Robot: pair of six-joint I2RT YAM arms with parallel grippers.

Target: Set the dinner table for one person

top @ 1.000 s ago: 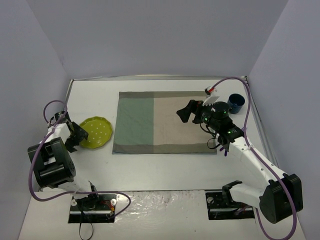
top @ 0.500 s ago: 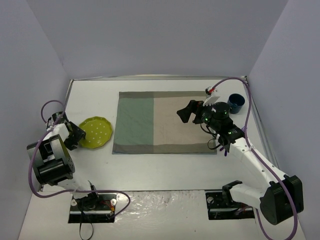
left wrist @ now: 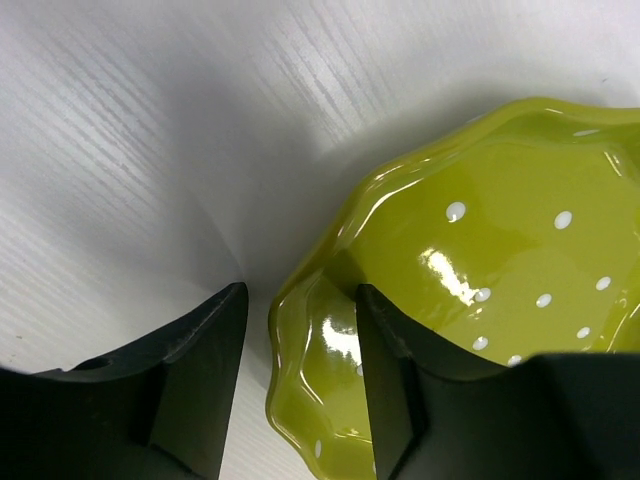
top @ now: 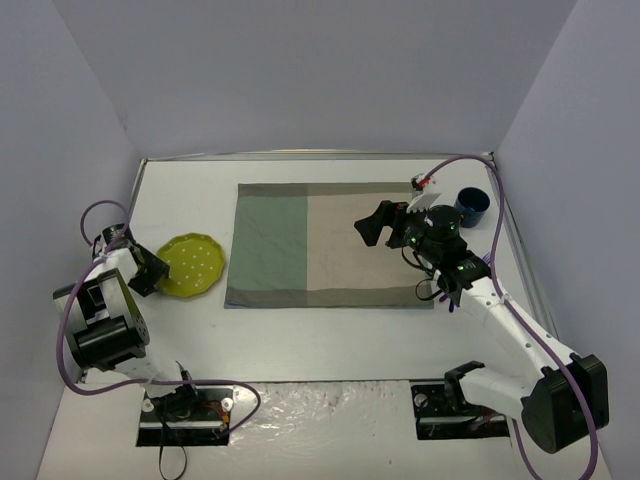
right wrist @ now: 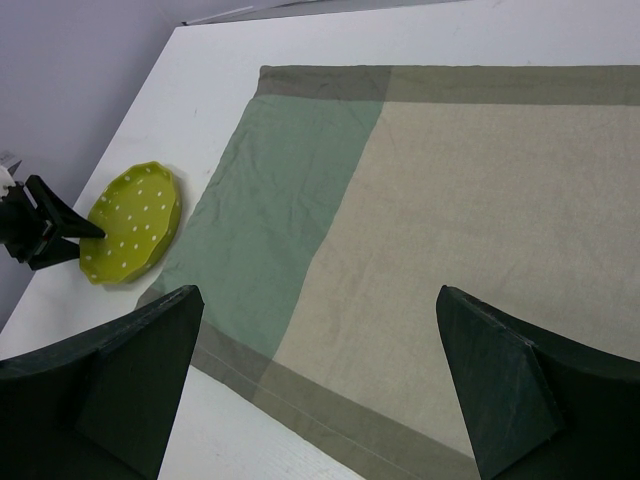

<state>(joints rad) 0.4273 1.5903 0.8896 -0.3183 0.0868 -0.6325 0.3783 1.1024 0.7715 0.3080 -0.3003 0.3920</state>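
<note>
The white dinner table (top: 300, 330) carries a green and beige cloth mat (top: 325, 245). A lime-green plate with white dots (top: 192, 265) lies left of the mat. It also shows in the left wrist view (left wrist: 500, 250) and in the right wrist view (right wrist: 130, 222). My left gripper (top: 148, 272) is open at the plate's left rim. In the left wrist view (left wrist: 300, 295) one finger is outside the rim and the other over the plate's inside, with a small gap left. My right gripper (top: 385, 225) is open and empty above the mat's beige half (right wrist: 480, 220).
A dark blue cup (top: 472, 205) stands on the table at the back right, beside the mat's far right corner. The table's metal edge rail (top: 515, 240) runs along the right side. Grey walls enclose the table on three sides.
My left arm's wrist has shifted slightly to the left and the gripper has settled at the plate's left rim. The plate and the right arm have not moved.
</note>
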